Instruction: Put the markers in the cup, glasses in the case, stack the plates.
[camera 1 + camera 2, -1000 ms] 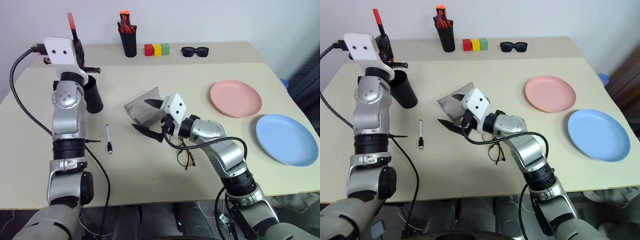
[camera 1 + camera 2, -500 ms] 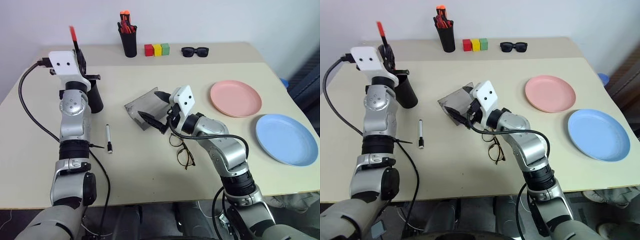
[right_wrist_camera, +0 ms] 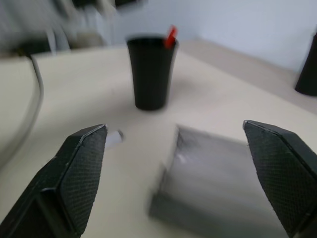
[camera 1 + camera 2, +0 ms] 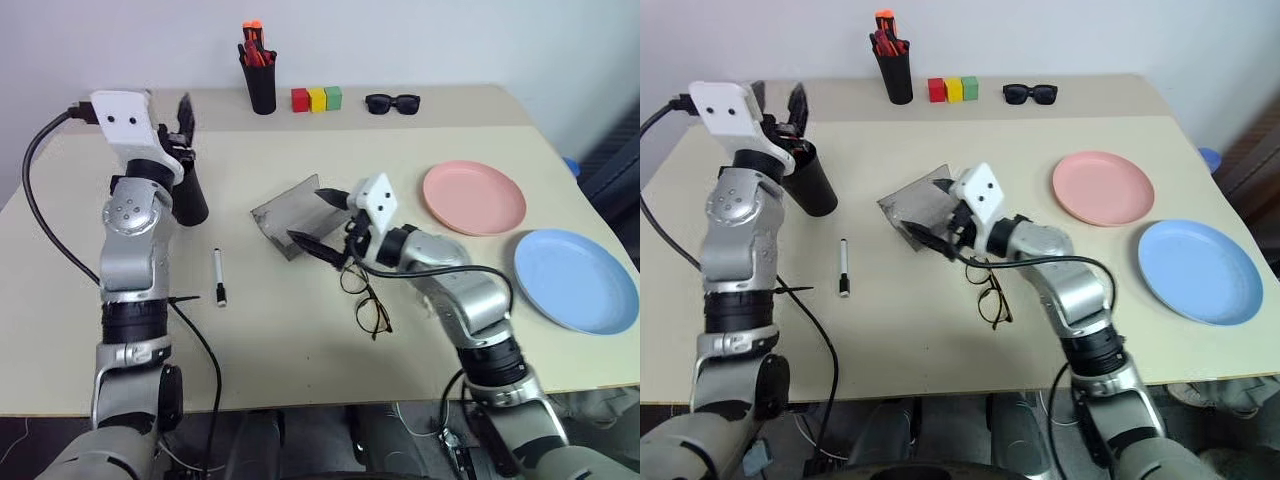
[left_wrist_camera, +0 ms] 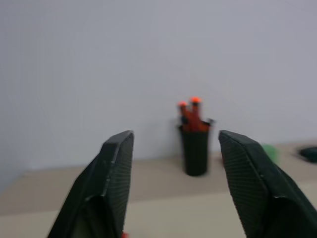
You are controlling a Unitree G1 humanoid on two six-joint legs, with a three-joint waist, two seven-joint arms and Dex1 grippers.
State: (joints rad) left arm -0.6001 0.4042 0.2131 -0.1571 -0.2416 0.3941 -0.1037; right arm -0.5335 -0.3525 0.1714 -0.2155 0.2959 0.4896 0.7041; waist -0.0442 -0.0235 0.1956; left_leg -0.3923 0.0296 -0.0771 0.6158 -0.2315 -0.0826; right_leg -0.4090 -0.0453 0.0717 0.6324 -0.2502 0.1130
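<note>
The red marker (image 3: 170,36) stands tip-up inside the black cup (image 4: 813,183), so the next pick, as I judge it, is the white marker (image 4: 843,281) with the black cap. It lies flat on the bench (image 4: 940,350), between the two arms and nearer the robot than the cup. Its long axis runs front to back as the robot faces, black cap at the near end. The left claw (image 4: 778,105) hangs above the cup's mouth with its two fingers apart and nothing between them, so the marker lies below it and back toward the robot. The left arm is the nearer one to it.

The right claw (image 4: 318,217) has its fingers spread wide and holds nothing. It sits at the open grey case (image 4: 283,210), which lies just beside it on the left. The glasses (image 4: 365,298) rest on the bench under that forearm, on the robot's side of the claw, long axis roughly front to back, not yet in the case.

Counted: two markers, one in the cup and one out. One cup. One pair of glasses, one case. Two plates, the pink plate (image 4: 473,197) and the blue plate (image 4: 575,279), side by side and not stacked. Also one pen holder (image 4: 261,82) of orange-red pens, three small blocks (image 4: 316,98) and one pair of sunglasses (image 4: 391,102) at the back.
</note>
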